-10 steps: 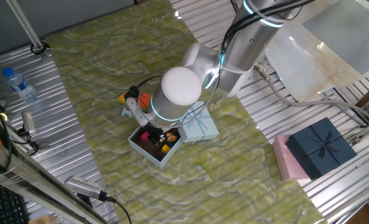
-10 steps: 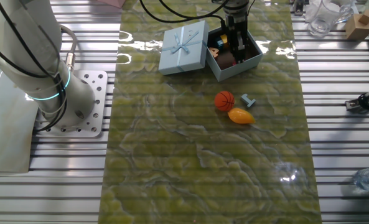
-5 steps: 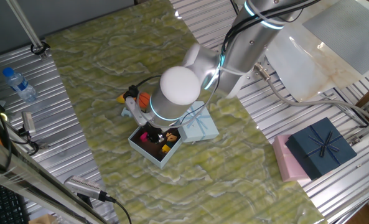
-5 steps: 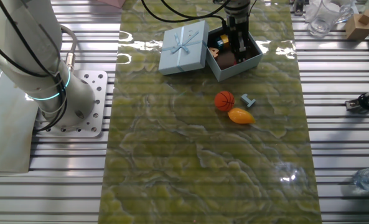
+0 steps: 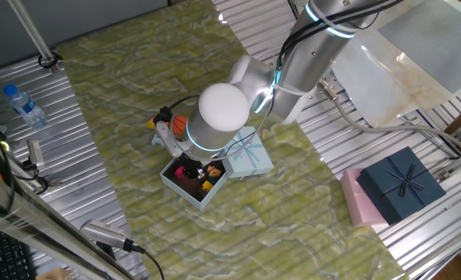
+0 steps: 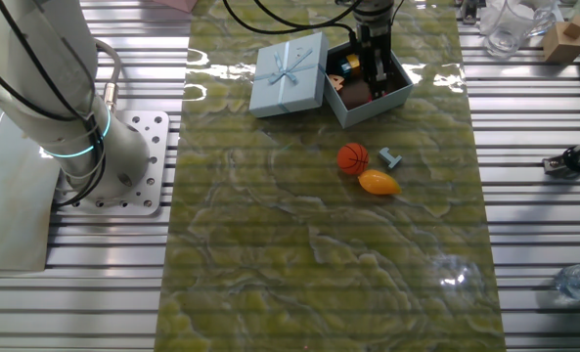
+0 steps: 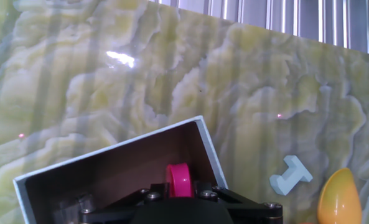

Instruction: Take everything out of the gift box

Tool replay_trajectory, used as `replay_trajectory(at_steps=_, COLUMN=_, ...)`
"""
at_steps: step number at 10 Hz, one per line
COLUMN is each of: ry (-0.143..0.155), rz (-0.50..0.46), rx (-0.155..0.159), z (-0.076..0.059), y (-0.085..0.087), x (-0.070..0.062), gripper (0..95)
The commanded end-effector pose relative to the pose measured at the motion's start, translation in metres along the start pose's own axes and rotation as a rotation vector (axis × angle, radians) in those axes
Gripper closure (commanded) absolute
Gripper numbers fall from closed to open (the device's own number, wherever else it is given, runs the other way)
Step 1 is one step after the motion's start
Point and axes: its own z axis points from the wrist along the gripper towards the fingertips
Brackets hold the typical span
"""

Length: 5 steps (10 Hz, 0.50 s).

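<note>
The pale-blue gift box (image 5: 185, 190) (image 6: 373, 106) (image 7: 109, 155) stands open, its bowed lid (image 5: 249, 155) (image 6: 290, 73) lying beside it. My gripper (image 6: 376, 70) (image 7: 178, 190) reaches down into the box, shut on a magenta piece (image 7: 178, 179) (image 5: 181, 169) that stands between its fingers. Small yellow and orange bits (image 5: 207, 184) (image 6: 348, 63) lie inside the box. Out on the mat lie an orange basketball (image 6: 353, 158) (image 5: 181, 124), a yellow-orange mango-like fruit (image 6: 379, 182) (image 7: 340, 193) and a pale-blue T-shaped piece (image 6: 391, 157) (image 7: 291, 175).
A dark navy box with a bow (image 5: 401, 183) sits on a pink box (image 5: 354, 204) at the right. A water bottle (image 5: 24, 105) (image 6: 575, 279) lies off the mat. A glass (image 6: 505, 24) and a wooden block (image 6: 563, 39) stand beyond the box.
</note>
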Motion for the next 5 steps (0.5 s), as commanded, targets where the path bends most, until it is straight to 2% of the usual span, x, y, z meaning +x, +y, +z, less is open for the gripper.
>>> replay_trajectory(at_steps=1, ry=0.000, rz=-0.004, rx=-0.001, z=-0.001, y=0.000, x=0.000, gripper=95.0)
replay_trajectory(at_steps=5, ry=0.004, rz=-0.030, rx=-0.006, z=-0.014, y=-0.003, x=0.005, gripper=95.0)
